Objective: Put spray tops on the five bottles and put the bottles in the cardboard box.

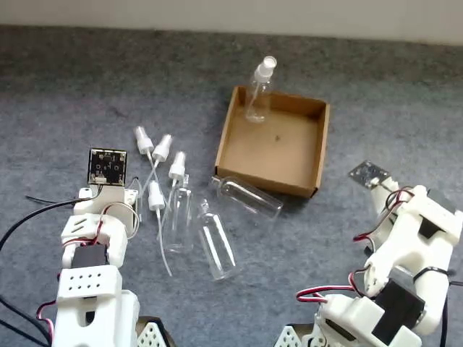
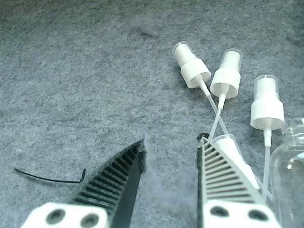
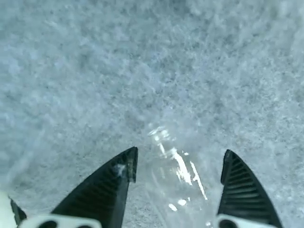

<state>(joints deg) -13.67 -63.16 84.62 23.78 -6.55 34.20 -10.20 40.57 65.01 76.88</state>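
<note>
Left gripper, fingers apart over grey fuzzy bench, white plastic spray top just outside one finger. Right gripper, fingers apart, clear plastic bottle lying between them; light, slick, probably crushable, so grip its middle gently.

You have soft, even light across the table, only faint, short shadows beside the spray tops, a slightly darker inner wall on the cardboard box, bright white streaks of glare on the clear bottle in your right wrist view.
</note>
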